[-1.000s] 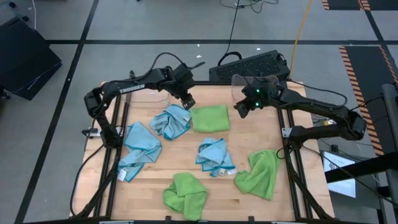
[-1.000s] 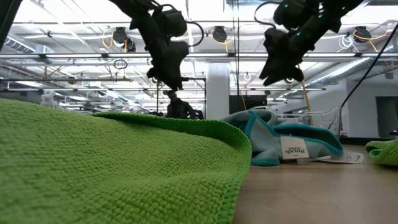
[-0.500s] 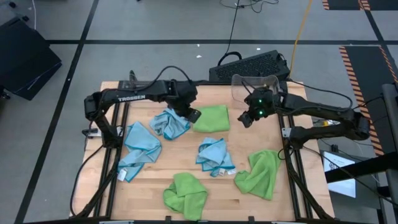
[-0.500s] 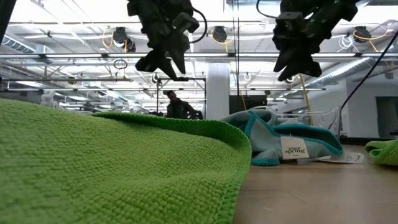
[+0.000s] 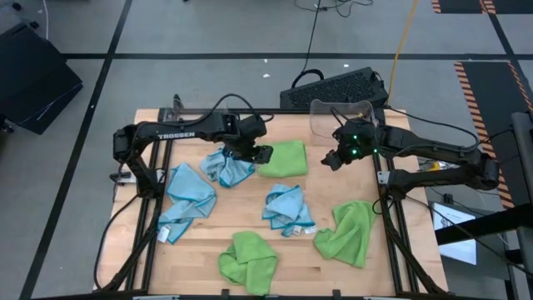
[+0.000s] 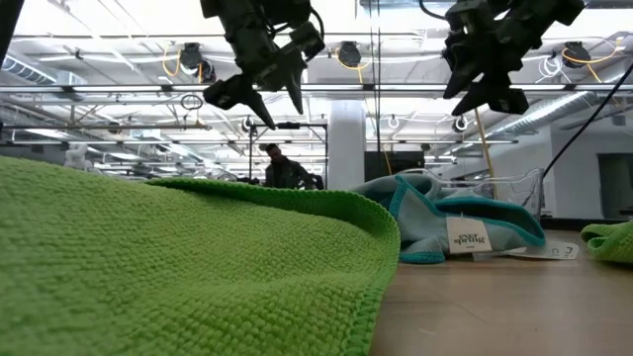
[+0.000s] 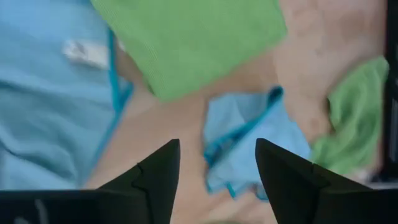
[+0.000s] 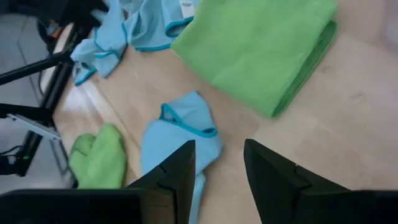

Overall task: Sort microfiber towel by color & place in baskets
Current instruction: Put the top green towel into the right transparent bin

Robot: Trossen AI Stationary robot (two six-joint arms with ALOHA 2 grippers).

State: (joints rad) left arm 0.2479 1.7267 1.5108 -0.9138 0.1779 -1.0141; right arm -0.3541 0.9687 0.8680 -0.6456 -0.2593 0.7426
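Several microfiber towels lie on the wooden table: blue ones point(image 5: 190, 188), point(image 5: 228, 166), point(image 5: 287, 208) and green ones point(image 5: 283, 158), point(image 5: 346, 232), point(image 5: 248, 258). A clear basket point(image 5: 340, 113) stands at the far right. My left gripper point(image 5: 261, 155) hangs open above the gap between the crumpled blue towel and the folded green towel point(image 7: 186, 37), with nothing between its fingers. My right gripper point(image 5: 331, 160) hovers open just right of the folded green towel point(image 8: 261, 50), also holding nothing.
A black keyboard point(image 5: 333, 87) lies just beyond the table's far edge behind the basket. Bare wood shows between the towels in the table's middle and at the far right. In the low view a green towel point(image 6: 148, 267) fills the near foreground.
My left gripper has moved toward the table's near edge, from over the far side to beside the folded green towel; it has rolled about its own axis and opened wider. My right gripper has drifted a little toward the near edge and rolled. No towel has moved.
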